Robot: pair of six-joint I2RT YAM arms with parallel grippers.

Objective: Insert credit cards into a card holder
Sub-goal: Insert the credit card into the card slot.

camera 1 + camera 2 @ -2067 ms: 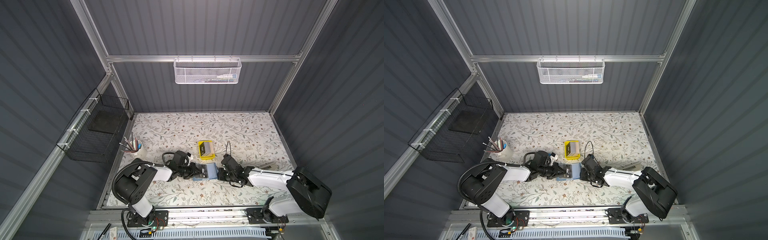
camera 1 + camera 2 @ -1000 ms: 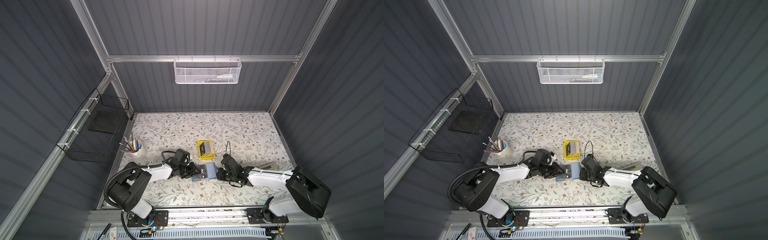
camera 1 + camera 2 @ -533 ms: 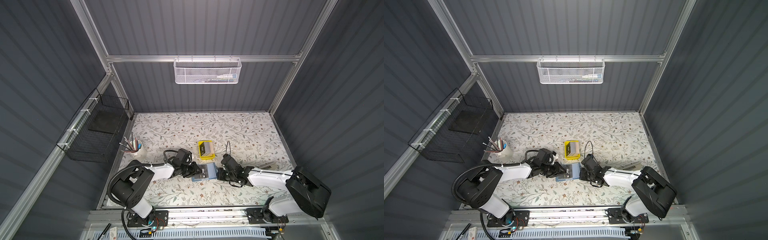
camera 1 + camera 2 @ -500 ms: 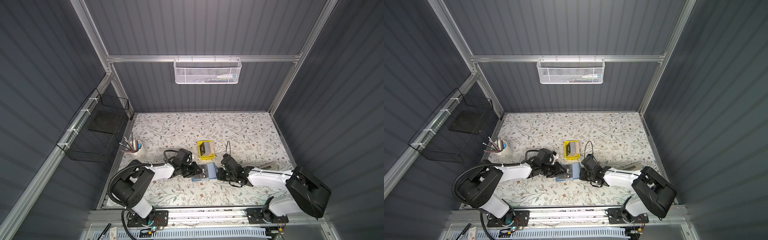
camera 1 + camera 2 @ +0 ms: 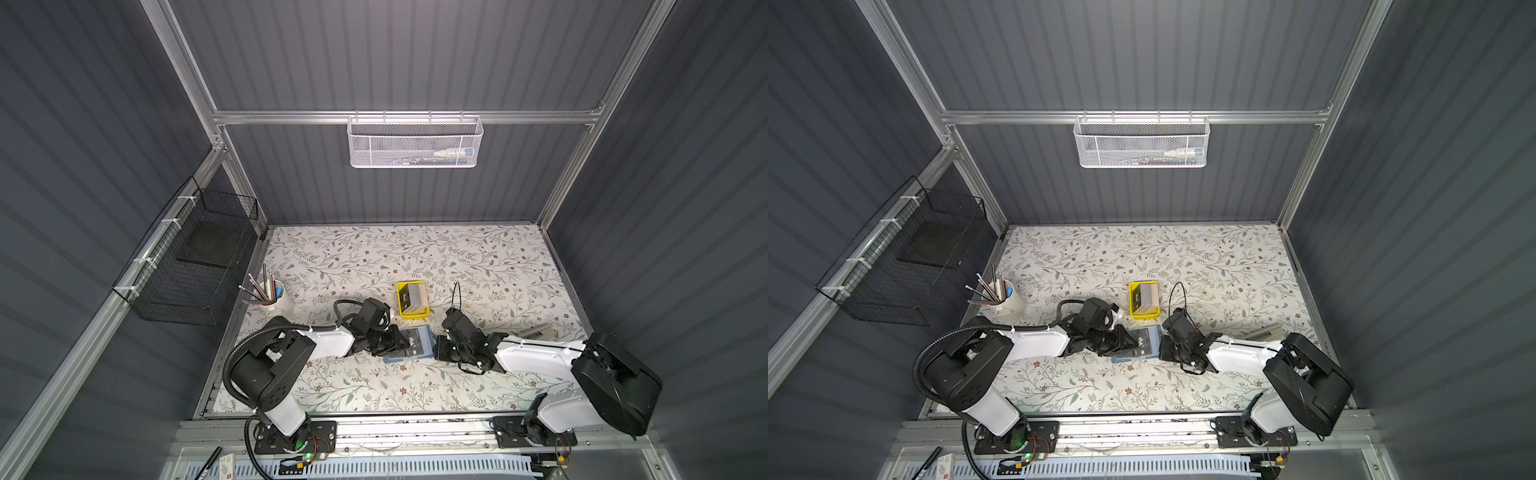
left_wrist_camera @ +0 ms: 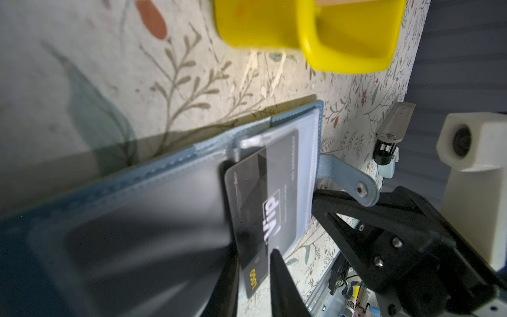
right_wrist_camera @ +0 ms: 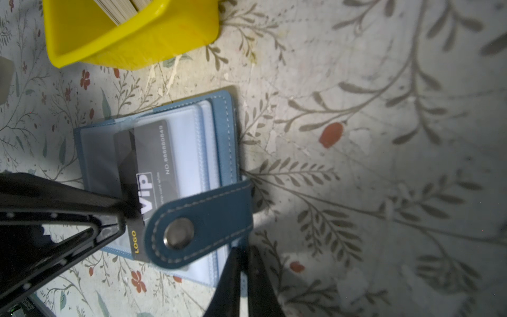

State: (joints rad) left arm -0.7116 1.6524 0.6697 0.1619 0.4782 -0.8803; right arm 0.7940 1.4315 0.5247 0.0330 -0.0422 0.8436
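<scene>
- Left end effector [image 5: 402, 341] is reaching in low over the floral table [image 5: 374, 257] from the left side of the card holder [image 7: 222, 131]. The LOGO end of a black VIP card [image 7: 145, 167] is sitting between its two fingers [image 6: 278, 277], which are standing close together. Cannot tell whether they are actually clamping the card or only bracketing it.
- VIP card is going long edge first into a clear sleeve [image 7: 189, 142]. It is mostly under the plastic, with a dark strip on the left end effector's side sticking out.
- Right end effector [image 7: 241, 251] is coming in from the opposite side. Its fingers are pressing together on the card holder's outer edge, pinching it just beside the snap strap [image 7: 203, 219].
- Card holder is lying open on the table between both end effectors, blue cover down and sleeves facing up.
- Snap strap is curling up off the outer edge with its metal snap [image 7: 179, 233] showing. In the right wrist view it is overlapping the card's LOGO end.
- Yellow tray [image 5: 413, 313] is sitting on the far side of the card holder from the arm bases, near it but apart. It is holding a leaning stack of cards [image 5: 413, 294].
- White cup of pens [image 5: 276, 303] is standing by the table's left edge, well apart from everything else.
- Black wire basket [image 5: 195, 266] is hanging on the left wall, and a white mesh basket [image 5: 415, 145] is hanging on the back rail.
</scene>
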